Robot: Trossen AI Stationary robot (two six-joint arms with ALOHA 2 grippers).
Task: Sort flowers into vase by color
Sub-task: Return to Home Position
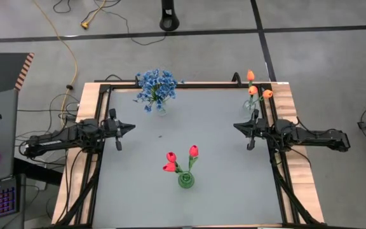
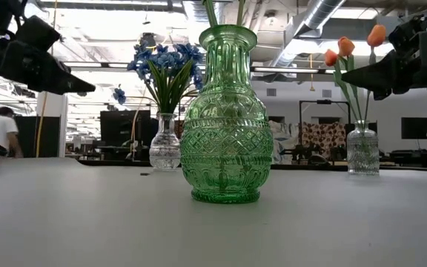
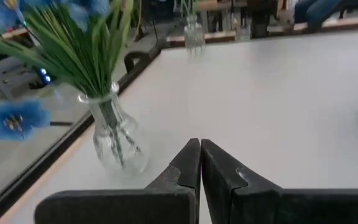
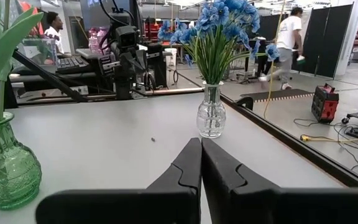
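Observation:
Blue flowers [image 1: 155,87] stand in a clear glass vase [image 2: 164,145] near the table's far edge. Orange tulips [image 1: 257,89] stand in another clear vase [image 2: 362,150] at the far right corner. Pink-red tulips [image 1: 180,160] stand in a green glass vase [image 2: 222,122] toward the near middle. My left gripper [image 1: 131,127] hovers shut at the table's left side, above the surface. My right gripper [image 1: 236,126] hovers shut at the right side. Both point inward and hold nothing.
The grey table [image 1: 196,121] has a black frame and wooden side rails. A small dark speck [image 1: 160,135] lies on the surface between the blue flowers and the green vase. People stand in the room beyond the table.

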